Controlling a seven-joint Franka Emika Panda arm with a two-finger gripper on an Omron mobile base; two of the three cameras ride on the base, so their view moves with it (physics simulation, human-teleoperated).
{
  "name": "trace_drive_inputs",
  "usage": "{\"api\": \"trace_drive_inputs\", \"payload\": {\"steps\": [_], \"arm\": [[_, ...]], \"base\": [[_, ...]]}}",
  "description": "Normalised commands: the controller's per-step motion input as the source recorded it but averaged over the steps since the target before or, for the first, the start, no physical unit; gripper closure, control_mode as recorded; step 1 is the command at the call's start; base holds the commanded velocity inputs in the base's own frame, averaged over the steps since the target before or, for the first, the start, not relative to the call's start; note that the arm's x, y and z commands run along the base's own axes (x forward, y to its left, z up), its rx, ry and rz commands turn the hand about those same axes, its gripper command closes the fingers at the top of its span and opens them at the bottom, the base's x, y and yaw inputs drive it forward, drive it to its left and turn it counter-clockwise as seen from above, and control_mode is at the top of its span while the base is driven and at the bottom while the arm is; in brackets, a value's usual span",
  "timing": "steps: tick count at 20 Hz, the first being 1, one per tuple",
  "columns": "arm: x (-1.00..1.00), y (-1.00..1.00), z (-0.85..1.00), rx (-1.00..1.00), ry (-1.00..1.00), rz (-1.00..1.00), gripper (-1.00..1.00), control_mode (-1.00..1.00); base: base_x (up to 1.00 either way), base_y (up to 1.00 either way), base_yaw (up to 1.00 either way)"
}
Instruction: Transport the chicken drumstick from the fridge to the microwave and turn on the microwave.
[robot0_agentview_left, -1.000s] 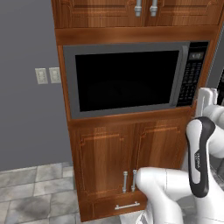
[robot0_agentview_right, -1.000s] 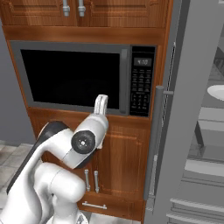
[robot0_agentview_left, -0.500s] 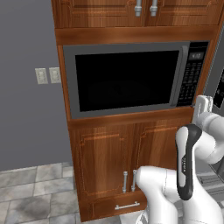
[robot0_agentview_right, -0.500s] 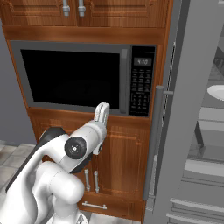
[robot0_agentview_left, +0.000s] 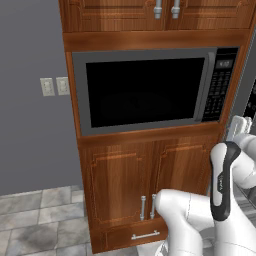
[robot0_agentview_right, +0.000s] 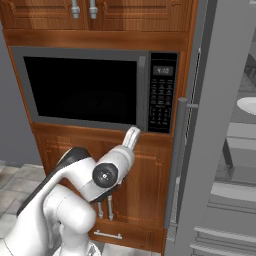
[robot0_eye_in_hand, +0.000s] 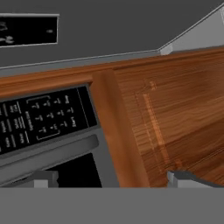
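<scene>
You're looking at the microwave (robot0_agentview_left: 150, 87) set into a wooden cabinet column (robot0_agentview_left: 105, 170), its dark window door shut, with the curved grey handle just left of the black button panel (robot0_agentview_right: 163, 92) on its right-hand side. Your gripper (robot0_eye_in_hand: 111, 179) is empty and its fingers stand spread wide; in the hand view one fingertip (robot0_eye_in_hand: 41, 178) sits at the lower left and the other at the lower right, with the button panel and the wood strip beside it between and above them. From the right base view the gripper (robot0_agentview_right: 132, 137) points up toward the lower right corner of the microwave, near the bottom of the button panel; whether it touches the frame you cannot tell. From the left base view it shows near the right edge, just below the microwave's lower right corner. The fridge (robot0_agentview_right: 210, 130) stands immediately right of the cabinet column, its grey door with a vertical handle (robot0_agentview_right: 179, 150) swung open and shelves visible behind it. The chicken drumstick cannot be made out on those shelves.
</scene>
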Motion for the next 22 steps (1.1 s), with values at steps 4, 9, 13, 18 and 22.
{"api": "trace_drive_inputs", "payload": {"steps": [4, 9, 13, 18, 22], "arm": [[0.0, -0.23, -0.2, 0.14, 0.0, 0.11, -1.0, -1.0], [0.1, 0.07, -0.12, 0.03, -0.03, 0.08, -1.0, -1.0], [0.13, 0.27, -0.05, 0.0, -0.06, 0.0, -1.0, -1.0], [0.22, 0.2, -0.05, -0.01, -0.04, 0.0, -1.0, -1.0], [0.36, 0.06, -0.08, 0.0, 0.0, 0.0, -1.0, -1.0]], "base": [[0.0, 0.0, 0.0], [0.0, 0.0, 0.0], [0.0, 0.0, 0.0], [0.0, 0.0, 0.0], [0.0, 0.0, 0.0]]}}
